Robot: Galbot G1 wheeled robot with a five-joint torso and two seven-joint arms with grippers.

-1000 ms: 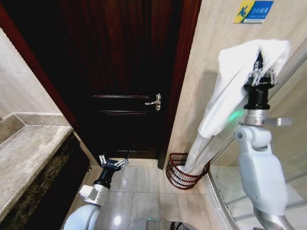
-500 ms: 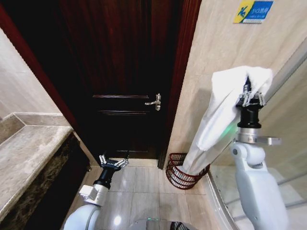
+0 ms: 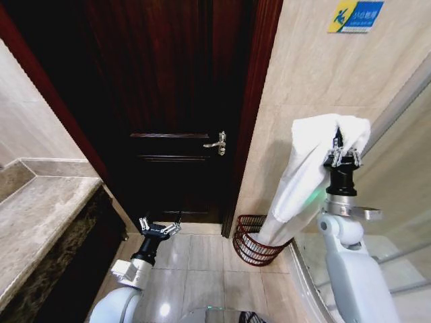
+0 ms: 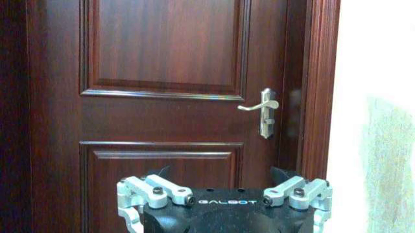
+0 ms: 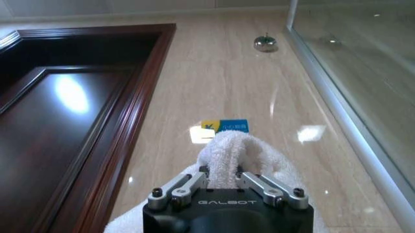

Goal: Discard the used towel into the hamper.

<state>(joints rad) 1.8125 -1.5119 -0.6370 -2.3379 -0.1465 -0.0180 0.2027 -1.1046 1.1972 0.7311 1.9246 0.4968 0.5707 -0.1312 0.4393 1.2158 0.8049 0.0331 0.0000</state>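
since a second ago the right gripper (image 3: 341, 154) has come down along the tiled wall (image 3: 310, 74), from close under the blue and yellow sign (image 3: 355, 15) to about mid-wall height, carrying the towel (image 3: 306, 168) with it. its fingers are closed tight on a bunched fold of the white cloth; in the right wrist view the fold rises between the two pads (image 5: 250, 180) and spills over the gripper body. the towel hangs in a long drape down the wall, and its lower end sits inside the hamper (image 3: 250, 249). how far the cloth reaches into it cannot be made out, since the drape itself covers the far rim and much of the inside.

the hamper stands on the floor tiles (image 3: 202, 262) in the corner between the dark wooden door (image 3: 175, 101) and the wall, close beside the door frame. its left side, front lattice and right edge show; only part of the back is hidden behind the towel.

the left gripper (image 3: 160, 228) is low and well apart from the hamper, pointed at the door below the handle (image 3: 217, 142). its jaws are spread wide and hold nothing; the left wrist view shows the dark fingertips just above the knuckles (image 4: 155, 189).
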